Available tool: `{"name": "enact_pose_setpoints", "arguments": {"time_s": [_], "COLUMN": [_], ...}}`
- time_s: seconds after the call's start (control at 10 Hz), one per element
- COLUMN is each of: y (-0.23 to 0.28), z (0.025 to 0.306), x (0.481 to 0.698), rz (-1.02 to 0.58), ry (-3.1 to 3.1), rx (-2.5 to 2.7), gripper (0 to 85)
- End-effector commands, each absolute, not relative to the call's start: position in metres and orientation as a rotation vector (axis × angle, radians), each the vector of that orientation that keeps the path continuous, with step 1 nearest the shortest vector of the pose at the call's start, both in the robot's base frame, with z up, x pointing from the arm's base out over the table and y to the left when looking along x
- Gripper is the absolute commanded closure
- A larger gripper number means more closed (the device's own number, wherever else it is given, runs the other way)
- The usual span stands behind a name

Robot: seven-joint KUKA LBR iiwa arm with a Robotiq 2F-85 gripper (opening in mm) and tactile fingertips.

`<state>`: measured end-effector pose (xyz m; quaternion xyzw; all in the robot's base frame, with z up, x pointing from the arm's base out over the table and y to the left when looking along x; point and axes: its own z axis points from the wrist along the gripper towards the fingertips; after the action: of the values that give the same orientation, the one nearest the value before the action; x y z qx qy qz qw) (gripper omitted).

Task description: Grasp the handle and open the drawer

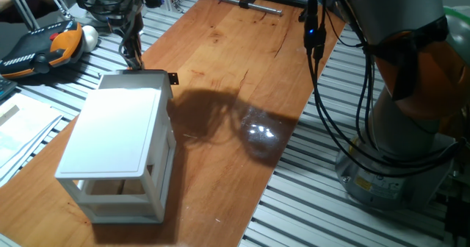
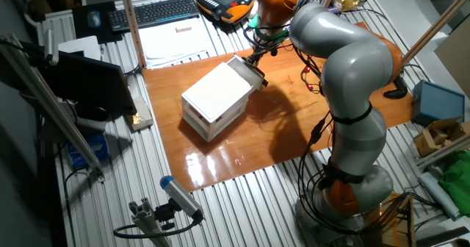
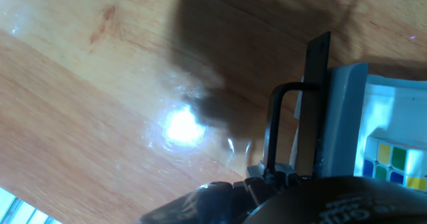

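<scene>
You saw the drawer point(image 3: 347, 124) pulled partly out of the white cabinet point(image 1: 117, 133) on the desk point(image 1: 242, 63). The tool point(image 1: 132, 56) sat at its far front; the handle point(image 3: 283, 127) ran into it, fingers cut off. Grip state: closed on the handle.

Grey arm point(image 2: 345, 70) bent over, wrist lowered, claw point(image 1: 132, 56) pointing down, jaw closed on the drawer handle

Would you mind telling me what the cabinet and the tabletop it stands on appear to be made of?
The cabinet looks like white painted wood or plastic: matte, even surface, which one is unclear. The tabletop looks like varnished wood: visible grain and knots, with a glossy light reflection.
</scene>
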<state>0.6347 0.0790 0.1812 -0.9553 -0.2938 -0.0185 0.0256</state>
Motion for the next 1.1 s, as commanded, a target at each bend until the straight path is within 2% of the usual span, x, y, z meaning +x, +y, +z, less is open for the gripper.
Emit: {"name": "enact_pose_setpoints", "arguments": {"time_s": [0.0, 1.0], "y": [0.0786, 0.0782], "z": [0.1812, 0.1816], "x": [0.6348, 0.6337], "rz": [-0.056, -0.055], "ry": [-0.909, -0.919], "rx": [-2.956, -2.955], "gripper": [84.3, 84.3]}}
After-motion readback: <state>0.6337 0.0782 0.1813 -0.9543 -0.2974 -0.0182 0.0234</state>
